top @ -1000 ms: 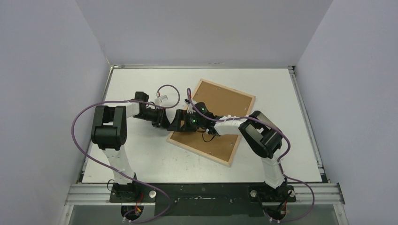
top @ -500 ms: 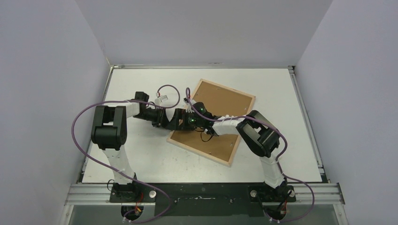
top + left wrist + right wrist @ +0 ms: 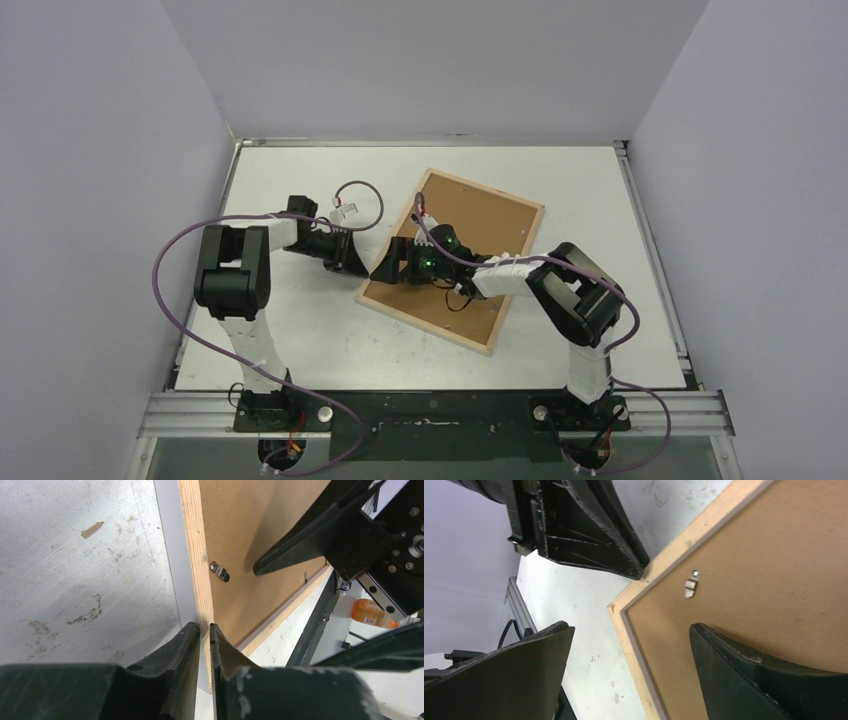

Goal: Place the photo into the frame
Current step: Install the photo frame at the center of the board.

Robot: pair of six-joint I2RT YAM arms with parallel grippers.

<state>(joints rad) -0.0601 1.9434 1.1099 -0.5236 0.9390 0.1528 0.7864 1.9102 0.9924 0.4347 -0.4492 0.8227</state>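
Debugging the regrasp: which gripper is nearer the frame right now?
Left. The left gripper grips the frame by its edge bar. The right gripper is spread open over the frame's corner, one finger above the backing panel, the other above the table.

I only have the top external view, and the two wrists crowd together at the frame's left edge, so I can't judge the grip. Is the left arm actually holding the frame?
Observer: Yes. The left wrist view shows the left gripper with its jaws pinched shut on the frame, right on its pale wood bar.
Operator: And the right one?
Observer: The right gripper is wide open and holds nothing. One finger is over the brown backing panel, the other over the table beyond the frame's corner.
Operator: Any hardware near that corner?
Observer: One small metal clip lies flat on the backing panel, just inside the bar.
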